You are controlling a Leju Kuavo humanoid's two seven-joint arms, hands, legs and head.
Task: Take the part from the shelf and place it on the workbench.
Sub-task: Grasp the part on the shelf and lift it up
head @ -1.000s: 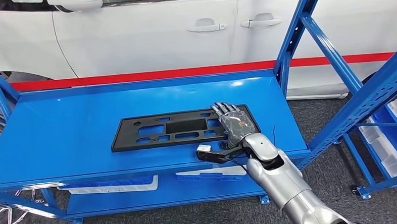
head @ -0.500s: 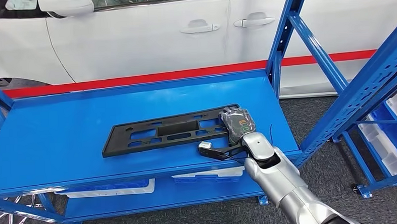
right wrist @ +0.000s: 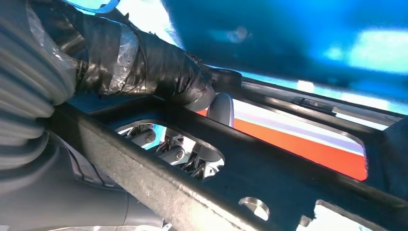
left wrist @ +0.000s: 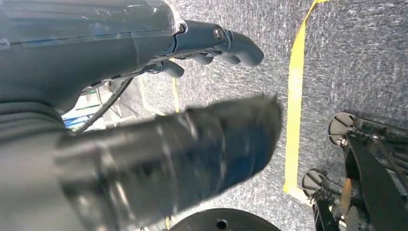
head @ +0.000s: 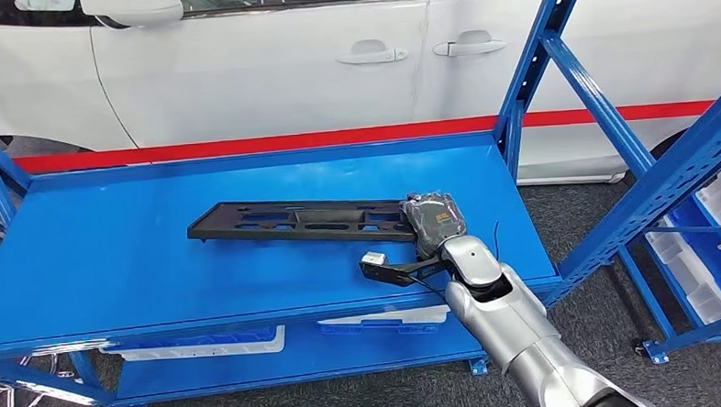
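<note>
Part (head: pixel 298 221) in right hand (head: pixel 434 220)

Part (head: pixel 293 221) matt black plastic, shelf (head: pixel 111 251) glossy blue painted metal, right arm (head: pixel 519 334) smooth silver with dark taped fingers (right wrist: pixel 159 67), floor (left wrist: pixel 365 57) rough grey carpet, car (head: pixel 268 70) glossy white.

A long, flat black plastic part (head: pixel 298 221), pierced by rectangular cut-outs and small holes, is seen over the blue shelf (head: pixel 139 268). It is gripped at its right end by the right hand (head: pixel 434 220) and is tilted, that end raised off the shelf surface.
</note>
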